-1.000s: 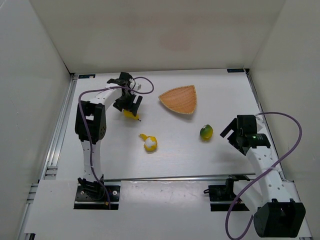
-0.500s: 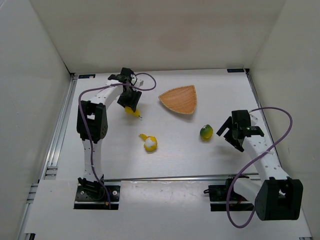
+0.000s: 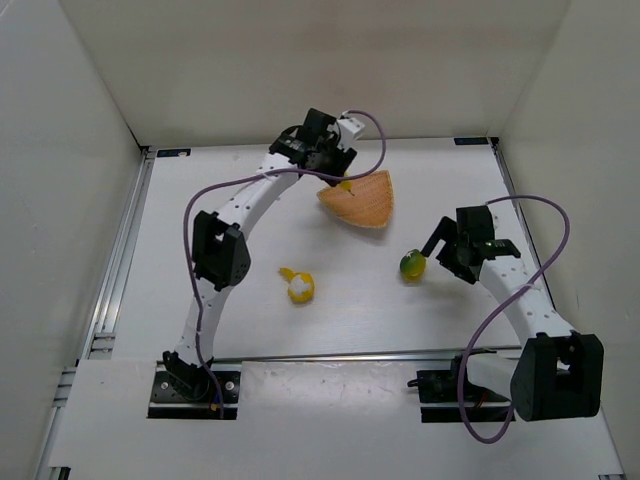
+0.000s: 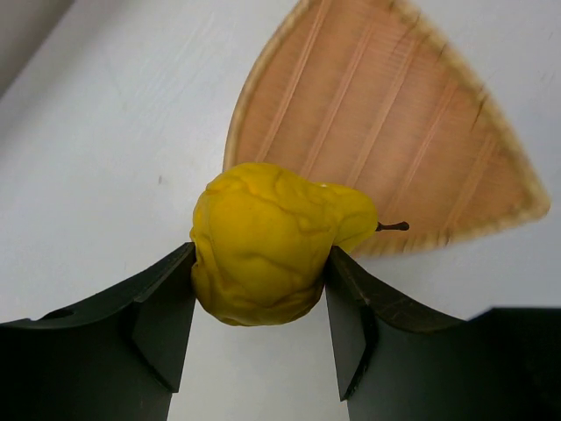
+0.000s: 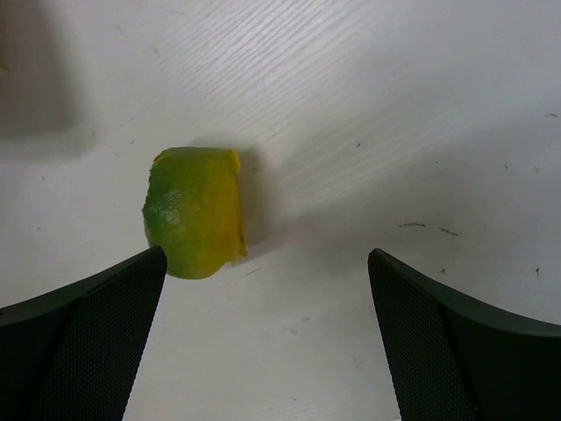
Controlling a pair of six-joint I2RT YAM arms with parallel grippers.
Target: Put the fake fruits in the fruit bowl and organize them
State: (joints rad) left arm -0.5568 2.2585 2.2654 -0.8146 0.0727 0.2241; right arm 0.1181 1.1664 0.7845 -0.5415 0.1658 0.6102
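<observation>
My left gripper (image 3: pixel 342 178) is shut on the yellow pear (image 4: pixel 263 241), held above the table at the left edge of the fruit bowl (image 3: pixel 365 200). The pear's dark stem points over the woven dish (image 4: pixel 377 114). My right gripper (image 5: pixel 266 263) stands open just right of the green-yellow round fruit (image 5: pixel 193 210), which lies on the table near the left fingertip and not between the jaws. In the top view this fruit (image 3: pixel 412 264) sits below the bowl, with the right gripper (image 3: pixel 438 258) beside it. The yellow-and-white peeled fruit (image 3: pixel 299 286) lies alone at mid-table.
White walls close in the table at the back and both sides. An aluminium rail (image 3: pixel 118 270) runs along the left edge. Purple cables (image 3: pixel 548 225) loop off both arms. Both arm bases stand at the near edge.
My left gripper shut on the pear at the left of the table and carried it right to the bowl's edge. My right gripper moved left and closer to the green-yellow fruit, still open.
</observation>
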